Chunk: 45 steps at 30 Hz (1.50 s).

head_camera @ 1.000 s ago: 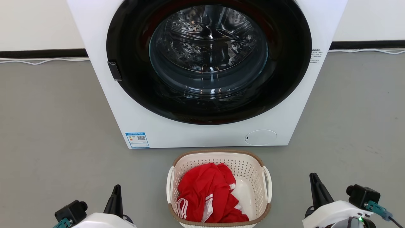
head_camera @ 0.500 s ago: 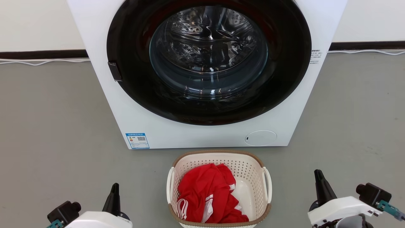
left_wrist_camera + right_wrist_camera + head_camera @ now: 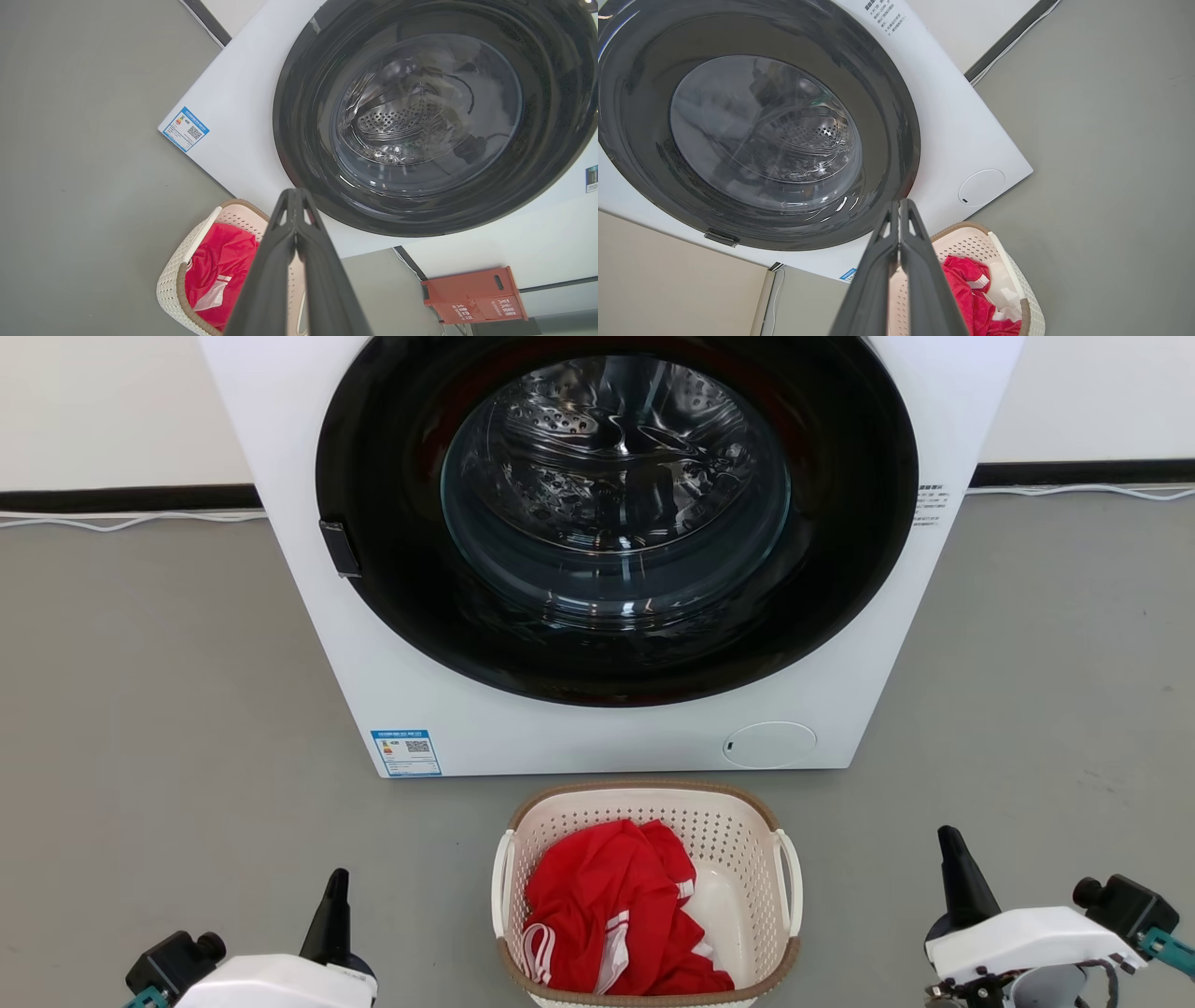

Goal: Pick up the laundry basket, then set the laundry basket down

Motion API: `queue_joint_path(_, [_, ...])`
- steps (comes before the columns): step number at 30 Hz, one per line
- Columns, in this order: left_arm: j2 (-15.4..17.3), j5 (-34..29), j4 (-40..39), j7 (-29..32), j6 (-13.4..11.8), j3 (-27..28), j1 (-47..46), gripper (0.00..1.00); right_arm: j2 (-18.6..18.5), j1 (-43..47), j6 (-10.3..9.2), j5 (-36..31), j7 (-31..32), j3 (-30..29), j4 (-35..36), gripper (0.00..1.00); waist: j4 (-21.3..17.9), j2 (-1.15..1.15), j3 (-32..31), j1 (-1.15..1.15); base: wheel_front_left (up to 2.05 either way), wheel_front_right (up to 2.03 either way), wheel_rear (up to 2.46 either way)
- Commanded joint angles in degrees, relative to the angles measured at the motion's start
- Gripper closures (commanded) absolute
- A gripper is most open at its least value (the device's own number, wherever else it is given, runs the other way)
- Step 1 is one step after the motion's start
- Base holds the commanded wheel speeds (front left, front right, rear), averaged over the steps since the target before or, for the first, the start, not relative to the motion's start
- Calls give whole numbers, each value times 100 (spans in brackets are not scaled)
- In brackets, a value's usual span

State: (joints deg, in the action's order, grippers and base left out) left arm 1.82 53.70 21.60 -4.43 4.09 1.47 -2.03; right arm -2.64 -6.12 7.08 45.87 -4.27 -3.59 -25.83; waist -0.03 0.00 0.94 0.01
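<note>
The laundry basket (image 3: 738, 835) stands on the grey floor just in front of the washing machine, cream-white and perforated, with a brown rim and white side handles. A red garment (image 3: 607, 905) lies inside it. My left gripper (image 3: 336, 880) is shut and sits apart from the basket, off its left side. My right gripper (image 3: 949, 835) is shut and stands off the basket's right side, also not touching. The basket (image 3: 175, 284) shows behind my shut left gripper (image 3: 295, 193) in the left wrist view, and the basket (image 3: 1020, 284) lies beside my shut right gripper (image 3: 900, 204) in the right wrist view.
A white washing machine (image 3: 420, 705) with a closed dark round door (image 3: 616, 513) stands right behind the basket. White cables (image 3: 121, 518) run along the wall base. A red box (image 3: 476, 294) sits on the floor beside the machine.
Both grippers have risen slightly, still apart from the basket: the left one off its left side, the right one off its right. The basket has stayed put.
</note>
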Motion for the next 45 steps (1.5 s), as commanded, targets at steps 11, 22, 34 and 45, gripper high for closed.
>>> queue_joint_path(11, [63,747,-280,210,91,175,-293,100,-22,-90,29,897,212,-19,374,100,1,0,-13,-1,0,0,0])
queue_joint_path(22, [72,1399,-380,396,143,244,-319,100,-22,-72,32,1682,393,-76,544,100,1,0,-27,-1,0,0,0])
queue_joint_path(34, [82,2109,-488,598,200,320,-347,100,-23,-53,34,2538,591,-138,729,100,2,0,-41,-1,0,0,0])
queue_joint_path(45, [91,2760,-588,783,252,390,-373,100,-23,-35,37,3323,772,-196,898,100,2,0,-55,-1,0,0,0])
